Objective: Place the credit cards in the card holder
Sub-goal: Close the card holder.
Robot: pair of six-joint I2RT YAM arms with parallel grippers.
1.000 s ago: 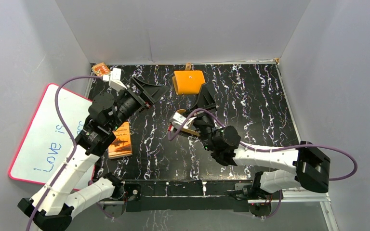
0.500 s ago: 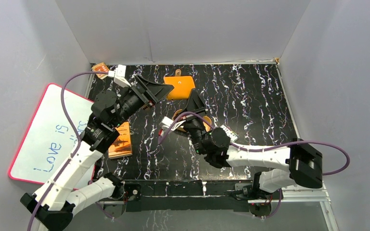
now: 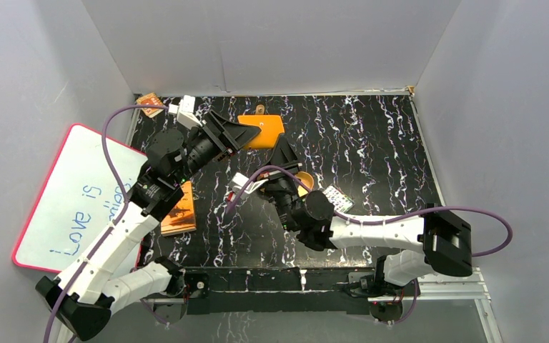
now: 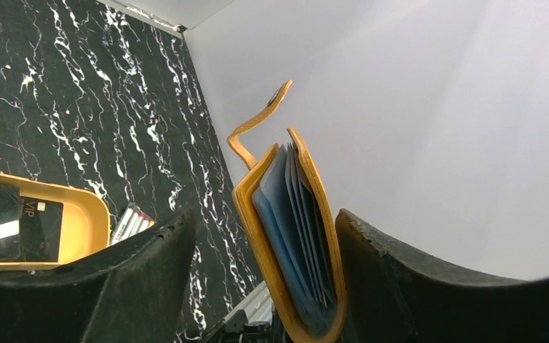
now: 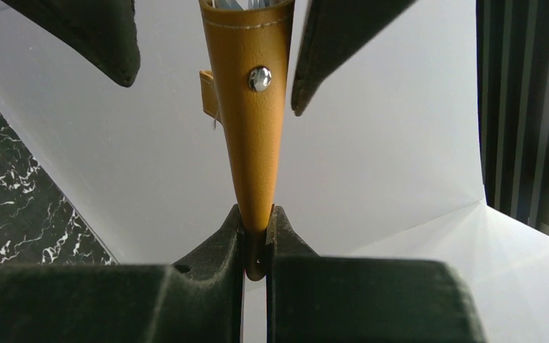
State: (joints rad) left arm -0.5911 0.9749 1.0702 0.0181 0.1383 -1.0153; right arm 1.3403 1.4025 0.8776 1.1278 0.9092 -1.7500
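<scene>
The right gripper [image 5: 256, 236] is clenched on the folded spine of the card holder [image 5: 251, 107], holding this orange wallet in the air over the far middle of the bench [image 3: 372, 136]. Its snap stud [image 5: 259, 78] faces the right wrist camera, and its open edge points toward the other arm, probably so that the pockets can be reached. The left gripper [image 4: 264, 214] is closing. Its jaws straddle the wallet's open end without pinching it, though the wallet sits close against one finger, and this looks like a set-up for spreading or steadying the covers. From the left wrist, the light-blue pockets [image 4: 286, 221] fan slightly apart and the snap tab [image 4: 261, 118] curls free above them. The credit cards [image 4: 14, 221] are black, marked VIP, and none is in the holder yet. They lie in the tan tray [image 4: 93, 214] near the bench's centre, just beside a pack of markers [image 4: 129, 223].
</scene>
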